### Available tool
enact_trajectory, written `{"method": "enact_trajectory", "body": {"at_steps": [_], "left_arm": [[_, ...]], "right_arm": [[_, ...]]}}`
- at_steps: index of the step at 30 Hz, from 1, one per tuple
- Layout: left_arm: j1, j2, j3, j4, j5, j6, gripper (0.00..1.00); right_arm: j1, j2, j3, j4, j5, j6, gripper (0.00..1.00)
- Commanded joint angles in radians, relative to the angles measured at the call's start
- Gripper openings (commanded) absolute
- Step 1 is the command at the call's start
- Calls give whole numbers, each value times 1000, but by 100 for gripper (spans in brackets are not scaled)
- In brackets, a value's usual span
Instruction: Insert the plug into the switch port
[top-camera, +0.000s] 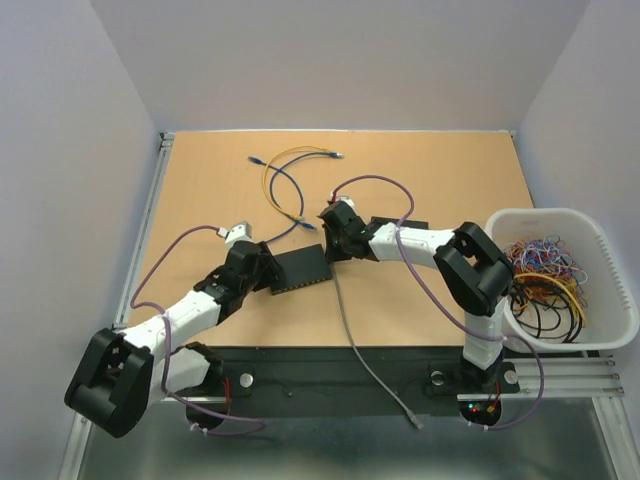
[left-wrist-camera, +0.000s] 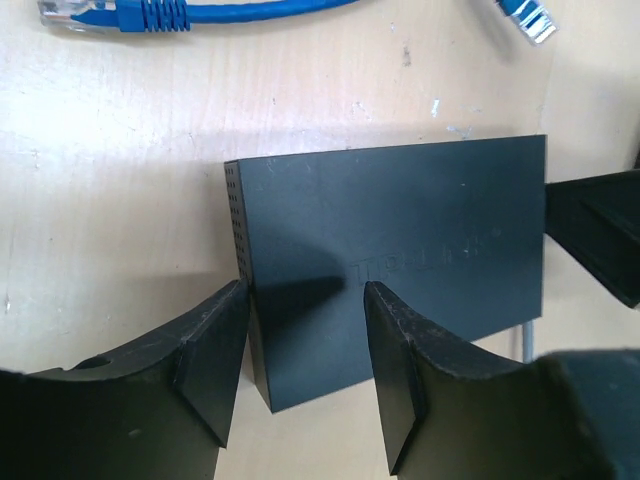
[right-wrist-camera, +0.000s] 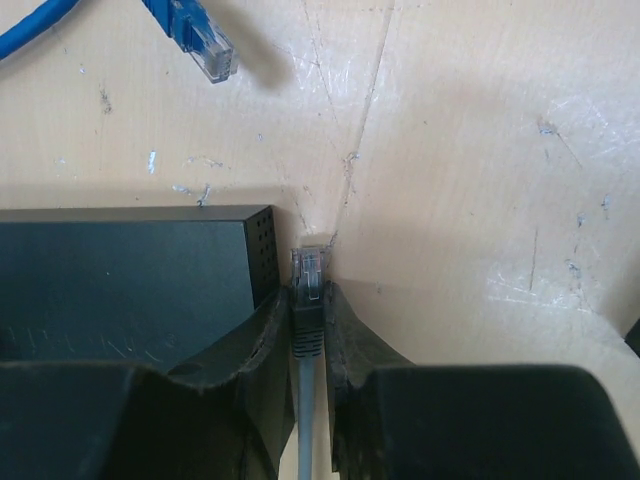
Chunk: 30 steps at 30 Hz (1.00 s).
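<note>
Status - not plugged in yet. The right gripper (right-wrist-camera: 309, 308) was clenched on the black boot of the plug (right-wrist-camera: 310, 266). The clear tip poked out just past those jaws, and the grey cable (top-camera: 352, 335) trailed back behind them. The tip sat just beside the vented end of the switch (left-wrist-camera: 400, 230), touching nothing I could make out. A row of ports showed in the top view, along the switch's near long edge.

The left gripper (left-wrist-camera: 305, 295) had its jaws apart, straddling the near corner of the switch. One finger (left-wrist-camera: 215, 340) lay against the vented side, the other (left-wrist-camera: 400, 350) over the top face. I couldn't tell whether that was a real clamp or just a brace.

My read of what was done and what was left:
- Done: plug picked up and brought to the switch, switch steadied.
- Left: line the tip up with a port face, then push it home.

Counts:
- Switches: apparently two, one partly behind the right arm.
- Plug in the jaws: one, on its single grey cable.
- Loose leads on the worktop (top-camera: 430, 170) beyond both jaws: apparently three - a yellow cable (top-camera: 264, 180) and two blue cables (left-wrist-camera: 240, 12).
- White bin (top-camera: 600, 225): one, well apart from the right jaws. It held a tangle of cables too dense to count.
</note>
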Motion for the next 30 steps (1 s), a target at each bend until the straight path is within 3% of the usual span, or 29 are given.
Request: {"method": "enact_trajectory", "body": {"at_steps": [1, 8, 13, 19, 26, 30], "left_arm": [[7, -109, 19, -42, -13, 16, 60], [3, -353, 21, -26, 59, 7, 57], [-106, -459, -45, 106, 150, 30, 53], [-275, -441, -120, 259, 100, -13, 52], [-460, -245, -79, 375, -22, -13, 52], [-511, -154, -45, 416, -58, -17, 52]], "right_arm": [[13, -85, -25, 41, 87, -57, 0], [13, -240, -78, 41, 136, -52, 0], [15, -343, -114, 45, 65, 13, 0], [50, -413, -167, 73, 19, 78, 0], [71, -429, -187, 75, 14, 124, 0], [87, -433, -192, 78, 14, 136, 0]]}}
